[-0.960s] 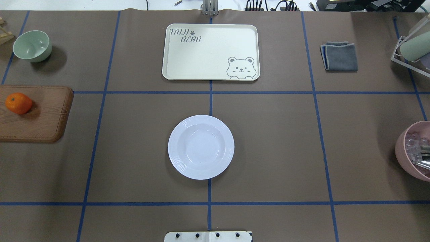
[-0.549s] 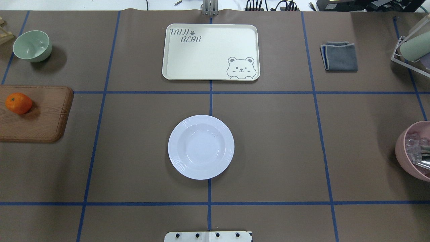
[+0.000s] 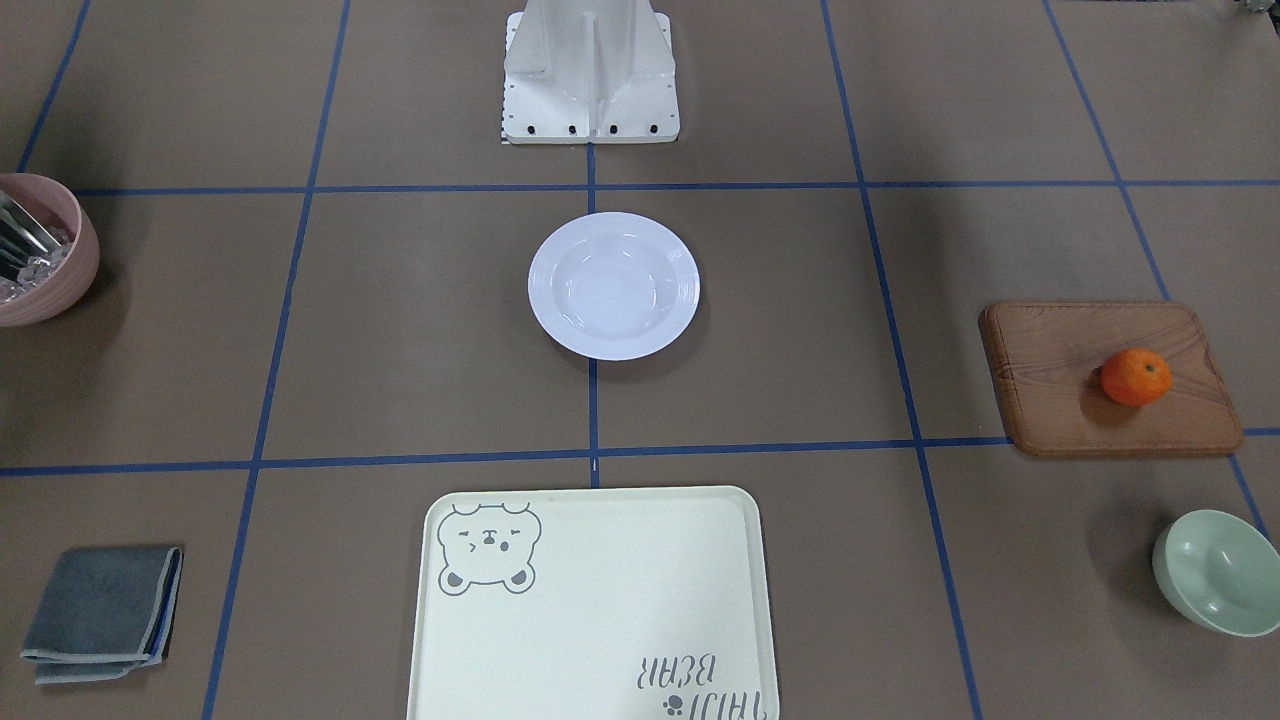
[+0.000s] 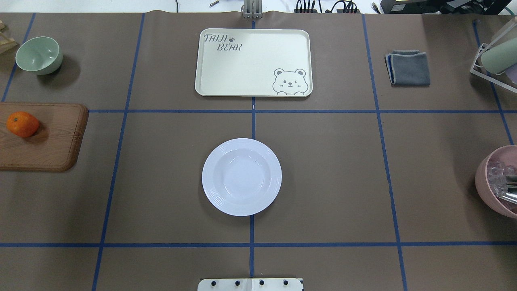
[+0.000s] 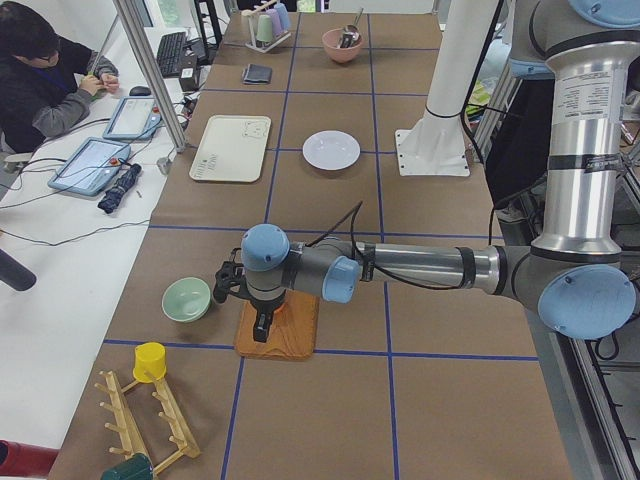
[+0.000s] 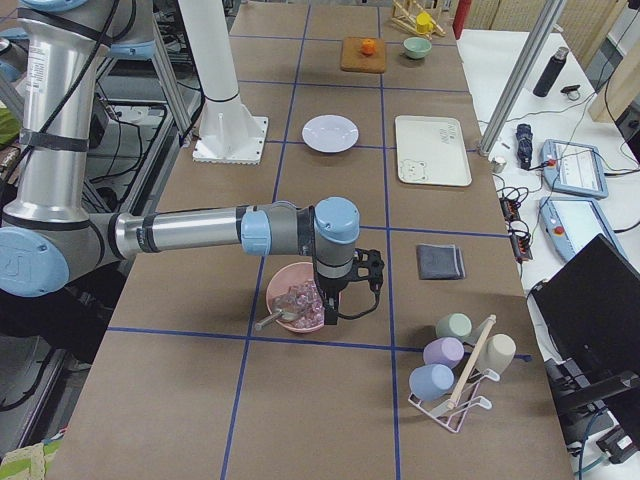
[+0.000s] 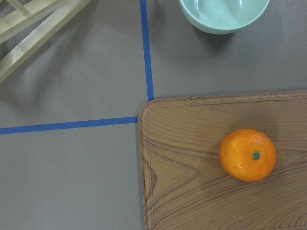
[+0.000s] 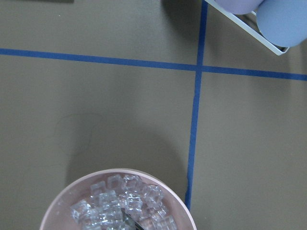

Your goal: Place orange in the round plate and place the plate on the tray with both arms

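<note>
The orange (image 4: 22,124) lies on a brown wooden board (image 4: 48,139) at the table's left edge; the left wrist view shows the orange (image 7: 247,154) close below. The white round plate (image 4: 241,176) stands empty at the table's centre, and the cream tray (image 4: 253,62) with its bear drawing lies beyond it, also empty. Only the side views show the grippers. The left gripper (image 5: 262,326) hangs over the board by the orange, and the right gripper (image 6: 330,308) hangs over a pink bowl (image 6: 296,298). Whether either is open or shut, I cannot tell.
A pale-green bowl (image 4: 39,55) sits behind the board. A folded grey cloth (image 4: 408,67) and a wire rack of cups (image 4: 494,60) are at the far right. The pink bowl (image 4: 499,182) holds ice cubes. A person (image 5: 45,75) sits at a side desk.
</note>
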